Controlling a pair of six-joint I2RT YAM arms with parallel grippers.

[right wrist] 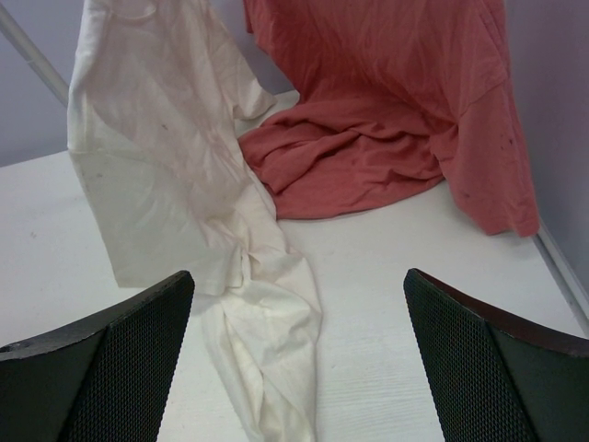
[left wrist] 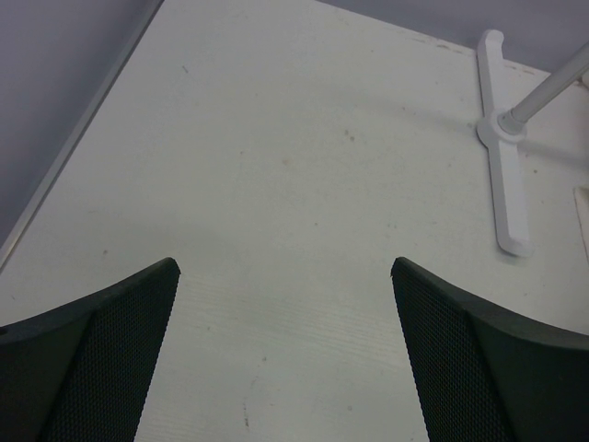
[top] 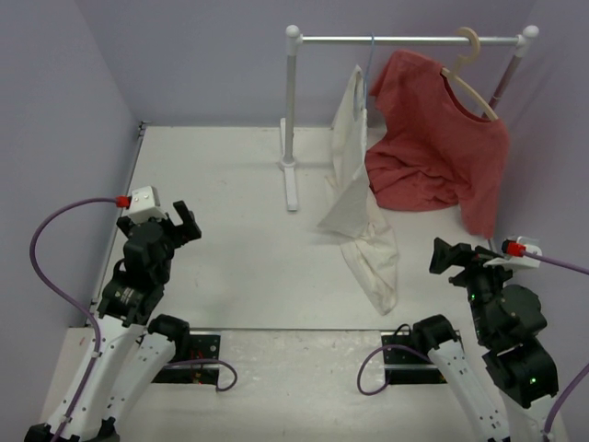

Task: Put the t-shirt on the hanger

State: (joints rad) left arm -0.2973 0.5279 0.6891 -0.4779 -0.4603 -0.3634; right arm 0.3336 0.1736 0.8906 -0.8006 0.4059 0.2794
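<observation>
Both arms are held well above the table at the near edge, hands empty; the shirts hang at the far rail.

Closest to me, the left gripper (top: 178, 224) hovers over bare table (top: 230, 184) with its fingers spread wide and nothing between them. The right gripper (top: 445, 257) is likewise spread and empty, pointing toward the cloth just beyond it. Ahead of that gripper the lower end of the t-shirt (top: 368, 249) lies crumpled on the table. The rest of it rises as a narrow, twisted strip to the hanger (top: 369, 60), whose thin hook is over the rail (top: 405, 40). I cannot tell how the shirt's neck sits on the wire. Beside it, further right, a red shirt (top: 433, 138) droops from a beige hanger (top: 469, 74), its hem pooled on the table. The rack's white foot (top: 291, 180) stands left of both.
</observation>
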